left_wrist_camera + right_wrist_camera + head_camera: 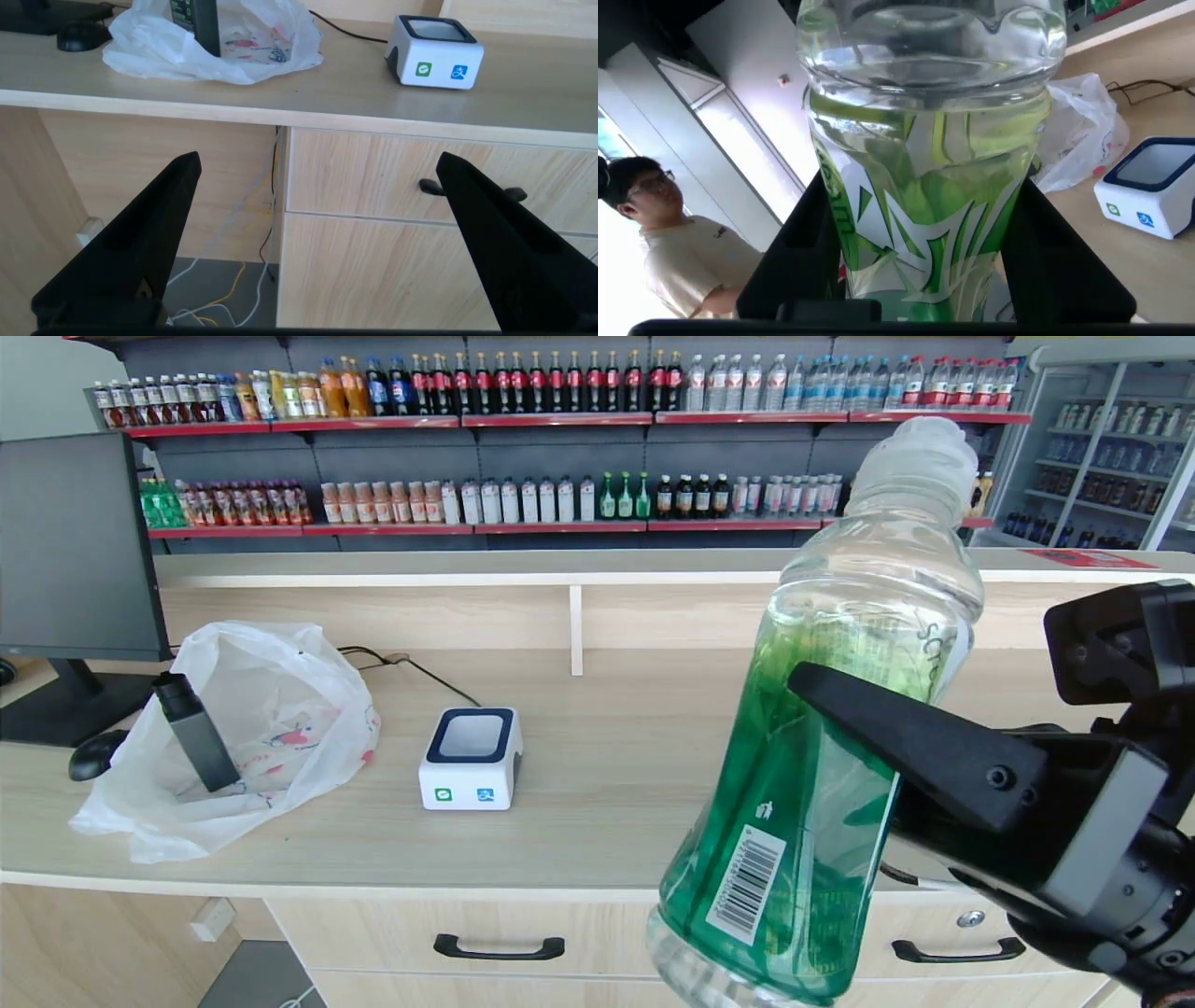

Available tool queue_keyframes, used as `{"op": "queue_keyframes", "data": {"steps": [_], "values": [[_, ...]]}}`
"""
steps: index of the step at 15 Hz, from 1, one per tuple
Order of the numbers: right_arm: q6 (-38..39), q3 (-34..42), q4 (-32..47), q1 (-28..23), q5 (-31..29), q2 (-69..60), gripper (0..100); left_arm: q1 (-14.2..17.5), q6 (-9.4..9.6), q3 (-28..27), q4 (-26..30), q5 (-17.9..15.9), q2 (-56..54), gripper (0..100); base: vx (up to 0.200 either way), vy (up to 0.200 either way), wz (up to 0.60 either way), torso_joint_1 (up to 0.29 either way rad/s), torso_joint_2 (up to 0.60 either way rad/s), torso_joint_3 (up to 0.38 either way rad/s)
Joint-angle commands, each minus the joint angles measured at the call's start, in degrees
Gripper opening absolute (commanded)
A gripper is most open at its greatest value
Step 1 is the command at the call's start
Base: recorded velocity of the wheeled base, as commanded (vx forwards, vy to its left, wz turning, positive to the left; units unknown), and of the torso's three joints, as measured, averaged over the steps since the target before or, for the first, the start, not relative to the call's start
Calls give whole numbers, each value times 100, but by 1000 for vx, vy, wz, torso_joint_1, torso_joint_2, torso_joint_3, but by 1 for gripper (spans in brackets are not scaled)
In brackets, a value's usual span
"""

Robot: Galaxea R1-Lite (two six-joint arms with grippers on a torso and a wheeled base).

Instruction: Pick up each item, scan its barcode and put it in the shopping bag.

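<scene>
A clear bottle with a green label [822,737] is held high above the counter's right front, close to the head camera, tilted with its cap toward the upper right and its barcode [745,882] facing me. My right gripper [840,709] is shut on the bottle's middle; in the right wrist view the bottle [924,187] sits between the two black fingers. The white scanner [470,759] stands mid-counter, left of the bottle. The white plastic shopping bag [271,709] lies at the counter's left with a dark box [196,728] standing in it. My left gripper [318,252] hangs open below the counter front.
A monitor [75,551] and a mouse [93,754] sit at the far left of the wooden counter [597,803]. A raised ledge runs along the counter's back. Drawers with black handles [499,947] are below the front edge. Drink shelves fill the wall behind.
</scene>
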Motion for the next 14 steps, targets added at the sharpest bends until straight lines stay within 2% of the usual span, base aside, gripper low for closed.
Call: {"op": "queue_keyframes", "data": {"steps": [1, 4, 14], "values": [[43, 28, -6, 29, 1, 32, 0, 0, 2, 0, 0, 0, -2, 100, 0, 0, 0, 0, 0, 0], [324, 81, -6, 20, 1, 32, 0, 0, 11, 0, 0, 0, -2, 100, 0, 0, 0, 0, 0, 0], [438, 178, -6, 29, 1, -135, 0, 0, 2, 0, 0, -9, -2, 100, 0, 0, 0, 0, 0, 0]]}}
